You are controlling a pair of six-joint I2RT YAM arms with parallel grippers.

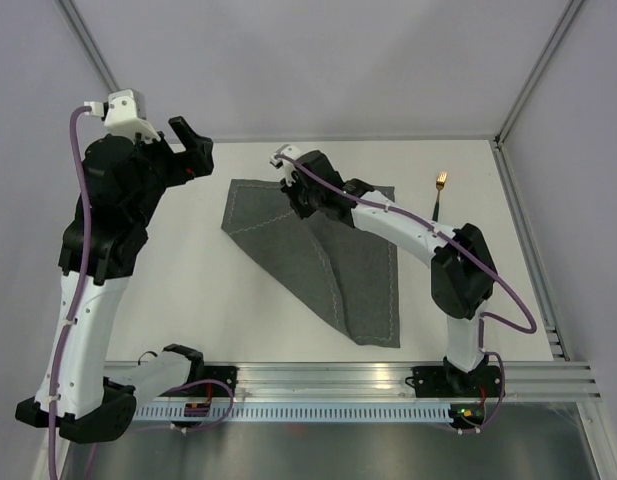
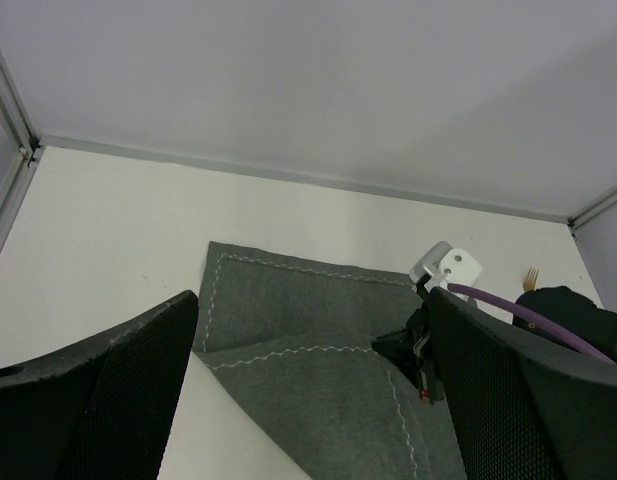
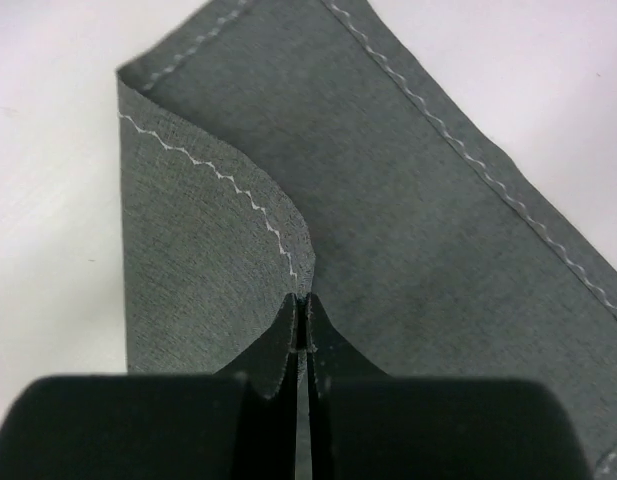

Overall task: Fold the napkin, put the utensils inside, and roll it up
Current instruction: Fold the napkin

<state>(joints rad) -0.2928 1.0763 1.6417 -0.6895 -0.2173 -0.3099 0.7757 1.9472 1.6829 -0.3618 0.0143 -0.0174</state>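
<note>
Left gripper [image 1: 192,147]: raised over the far-left part of the table [image 1: 188,290], jaws spread wide, nothing in them. It touches nothing; I'd say it is parked up there to leave the cloth free.

Napkin [image 1: 358,280]: lies flat mid-table, dark grey with a pale stitched border. The near-left part is turned over on a diagonal crease, so two layers overlap toward the far edge.

Right gripper [image 3: 303,318]: jaws pinched tight on the edge of the turned-over flap, raised well above the table near the napkin's far side. My guess is that the pinch holds the flap in line while the fold is laid down.

Fold: reads as under way, not yet pressed flat; the flap bows up near the pinch.

Fork [image 1: 440,185]: gold head, thin black handle, on bare table at far right, well apart from the napkin, probably kept aside until folding is finished.

Containers: none here. The napkin is to serve as the wrap, and nothing lies on it or inside it.
</note>
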